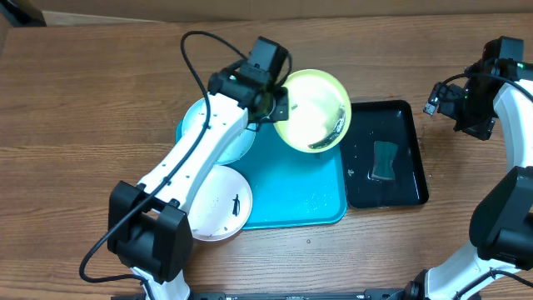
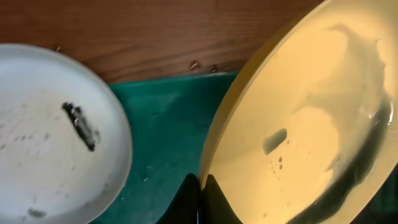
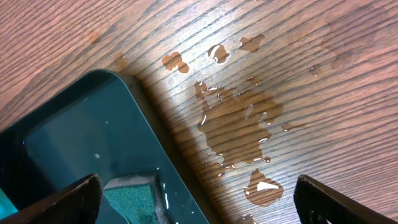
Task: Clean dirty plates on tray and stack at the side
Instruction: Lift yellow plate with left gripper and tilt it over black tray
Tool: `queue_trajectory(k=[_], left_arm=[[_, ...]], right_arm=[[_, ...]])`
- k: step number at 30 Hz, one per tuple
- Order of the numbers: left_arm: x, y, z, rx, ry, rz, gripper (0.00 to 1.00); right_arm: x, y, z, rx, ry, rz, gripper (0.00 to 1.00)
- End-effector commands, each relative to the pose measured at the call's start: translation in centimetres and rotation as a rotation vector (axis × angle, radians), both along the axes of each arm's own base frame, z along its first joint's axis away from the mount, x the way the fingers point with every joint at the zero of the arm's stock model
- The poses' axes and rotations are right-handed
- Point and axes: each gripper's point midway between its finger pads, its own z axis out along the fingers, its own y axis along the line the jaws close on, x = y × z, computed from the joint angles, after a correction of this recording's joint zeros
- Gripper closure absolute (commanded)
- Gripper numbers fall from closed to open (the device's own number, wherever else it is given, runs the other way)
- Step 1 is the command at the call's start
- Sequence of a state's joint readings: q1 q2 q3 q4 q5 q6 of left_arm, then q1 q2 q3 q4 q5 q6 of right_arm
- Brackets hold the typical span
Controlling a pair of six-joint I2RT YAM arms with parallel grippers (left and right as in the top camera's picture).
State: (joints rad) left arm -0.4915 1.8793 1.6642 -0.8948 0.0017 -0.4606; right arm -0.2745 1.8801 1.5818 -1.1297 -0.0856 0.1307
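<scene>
My left gripper [image 1: 279, 104] is shut on the rim of the yellow-green plate [image 1: 315, 108] and holds it tilted above the far right corner of the turquoise tray [image 1: 291, 196]. A dark smear runs along the plate's right inside. In the left wrist view the fingers [image 2: 200, 196] pinch the plate's edge [image 2: 298, 118]. The light blue plate [image 1: 198, 125] lies under my left arm at the tray's far left. The white plate [image 1: 218, 208] with a dark smudge lies at the tray's near left corner; the light blue plate shows in the left wrist view [image 2: 43, 143]. My right gripper [image 1: 456, 100] is open and empty.
A glossy black tray [image 1: 410, 133] stands right of the turquoise tray, with water and a green sponge [image 1: 385, 160] in it. In the right wrist view its corner [image 3: 74, 137] and the sponge [image 3: 130, 199] show. Water puddles [image 3: 239, 124] lie on the wooden table beside it.
</scene>
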Motion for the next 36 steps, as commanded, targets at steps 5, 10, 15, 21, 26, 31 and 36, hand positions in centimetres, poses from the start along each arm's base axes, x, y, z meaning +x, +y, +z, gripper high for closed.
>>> queue_trajectory(k=[5, 10, 15, 21, 26, 31, 36], left_arm=[[-0.5, -5.5, 1.9, 0.018, -0.14, -0.108, 0.96], [-1.6, -7.4, 2.3, 0.109, -0.218, -0.131, 0.96], [-2.7, -9.2, 3.2, 0.195, -0.314, -0.182, 0.96], [-3.5, -10.7, 5.1, 0.322, -0.465, -0.2, 0.96], [-4.5, -12.0, 6.8, 0.439, -0.587, -0.245, 0.96], [-5.4, -12.8, 9.2, 0.571, -0.717, -0.257, 0.96], [-6.2, -13.6, 12.2, 0.693, -0.847, -0.254, 0.96]], right_arm=[[0.2, -0.2, 1.1, -0.013, -0.028, -0.007, 0.0], [0.2, -0.2, 1.0, -0.013, -0.028, -0.007, 0.0], [0.2, -0.2, 1.1, -0.013, -0.029, -0.007, 0.0], [0.2, -0.2, 1.1, -0.013, -0.028, -0.007, 0.0], [0.2, -0.2, 1.1, -0.013, -0.029, -0.007, 0.0], [0.2, -0.2, 1.0, -0.013, -0.028, -0.007, 0.0], [0.2, -0.2, 1.1, -0.013, -0.029, -0.007, 0.0]])
